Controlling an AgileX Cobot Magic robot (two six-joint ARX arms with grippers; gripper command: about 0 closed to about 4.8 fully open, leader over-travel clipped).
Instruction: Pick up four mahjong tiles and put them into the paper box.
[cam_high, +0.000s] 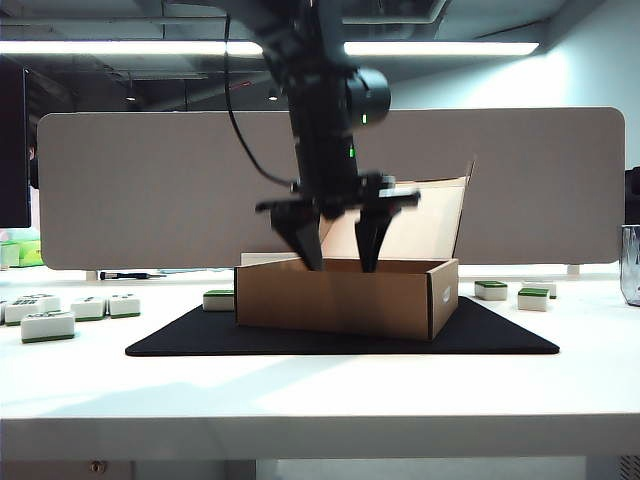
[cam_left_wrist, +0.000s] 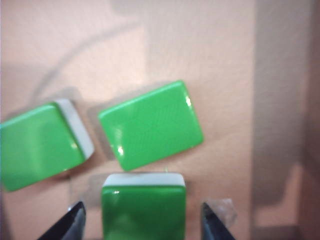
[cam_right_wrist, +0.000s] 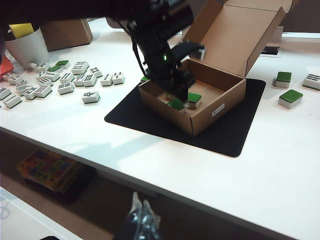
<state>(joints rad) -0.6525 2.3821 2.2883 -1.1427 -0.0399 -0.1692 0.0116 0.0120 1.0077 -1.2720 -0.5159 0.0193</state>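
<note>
Lying green-backed: mahjong tiles (cam_left_wrist: 151, 124) in paper box (cam_high: 340, 295).

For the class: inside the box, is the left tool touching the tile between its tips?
Apart. The left wrist view shows cardboard on both sides between the left tool and the tile.

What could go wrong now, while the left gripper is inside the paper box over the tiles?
1. The left gripper stands open astride one mahjong tile; lifting crookedly, a finger might knock the tile beside it.
2. Its fingers reach below the paper box rim near the front wall, so a sideways exit could drag the box.
The right gripper hangs off the table, shut.
</note>
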